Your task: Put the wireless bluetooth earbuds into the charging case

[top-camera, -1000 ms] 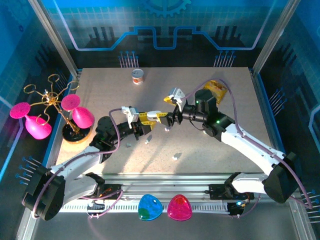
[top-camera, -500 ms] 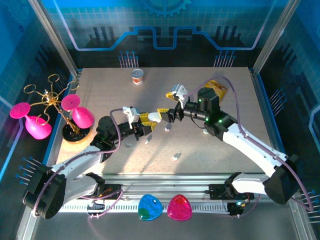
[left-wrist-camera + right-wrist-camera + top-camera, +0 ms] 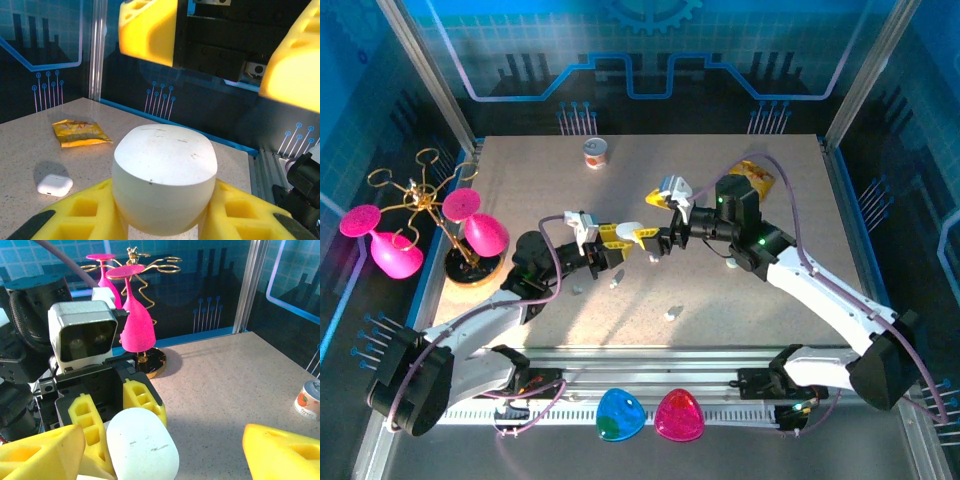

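Note:
My left gripper (image 3: 620,238) is shut on a white rounded charging case (image 3: 631,230), held above the middle of the table. Seen from the left wrist, the case (image 3: 165,170) sits wedged between the yellow fingers (image 3: 75,212). My right gripper (image 3: 651,217) faces it, open, with one yellow finger (image 3: 40,450) on each side of the case (image 3: 142,447) and not pressing on it. Tiny white earbuds (image 3: 615,284) lie on the table below the grippers, with another one (image 3: 670,314) nearer the front edge.
A gold stand with pink glasses (image 3: 460,235) is at the left. A small can (image 3: 596,153) stands at the back and a yellow packet (image 3: 752,178) lies back right. A second white case (image 3: 55,184) lies near the packet. Blue and pink cups (image 3: 620,414) sit by the front rail.
My right gripper has shifted slightly near the case's tip and its jaws have spread a little. The left arm and the case have stayed put.

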Controlling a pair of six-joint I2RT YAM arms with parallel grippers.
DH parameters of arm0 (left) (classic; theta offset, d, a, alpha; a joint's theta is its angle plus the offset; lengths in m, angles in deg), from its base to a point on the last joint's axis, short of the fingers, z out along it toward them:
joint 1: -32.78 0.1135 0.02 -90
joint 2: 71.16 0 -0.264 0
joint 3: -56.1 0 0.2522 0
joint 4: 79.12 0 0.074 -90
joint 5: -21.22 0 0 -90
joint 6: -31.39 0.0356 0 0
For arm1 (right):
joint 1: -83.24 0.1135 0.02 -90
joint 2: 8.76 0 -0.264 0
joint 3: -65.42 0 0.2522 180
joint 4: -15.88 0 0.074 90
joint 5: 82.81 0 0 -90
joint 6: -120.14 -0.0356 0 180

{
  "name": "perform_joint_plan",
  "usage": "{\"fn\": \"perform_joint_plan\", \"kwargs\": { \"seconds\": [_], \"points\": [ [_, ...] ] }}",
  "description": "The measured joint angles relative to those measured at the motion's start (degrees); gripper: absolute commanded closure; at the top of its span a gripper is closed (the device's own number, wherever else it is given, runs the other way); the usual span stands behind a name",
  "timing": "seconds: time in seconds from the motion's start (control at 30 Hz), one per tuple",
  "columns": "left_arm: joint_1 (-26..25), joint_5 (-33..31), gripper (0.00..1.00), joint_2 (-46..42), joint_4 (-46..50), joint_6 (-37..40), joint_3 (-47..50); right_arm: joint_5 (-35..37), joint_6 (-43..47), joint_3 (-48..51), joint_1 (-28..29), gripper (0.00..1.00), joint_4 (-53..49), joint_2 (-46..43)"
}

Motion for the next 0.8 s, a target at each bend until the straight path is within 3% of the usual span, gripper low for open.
{"fn": "perform_joint_plan", "kwargs": {
  "seconds": [0.8],
  "points": [
    [0.81, -0.92, 0.74, -0.09, 1.4, -0.83, 0.0, 2.05, -2.86, -0.33, -1.01, 0.22, 0.55, 4.79]
  ]
}}
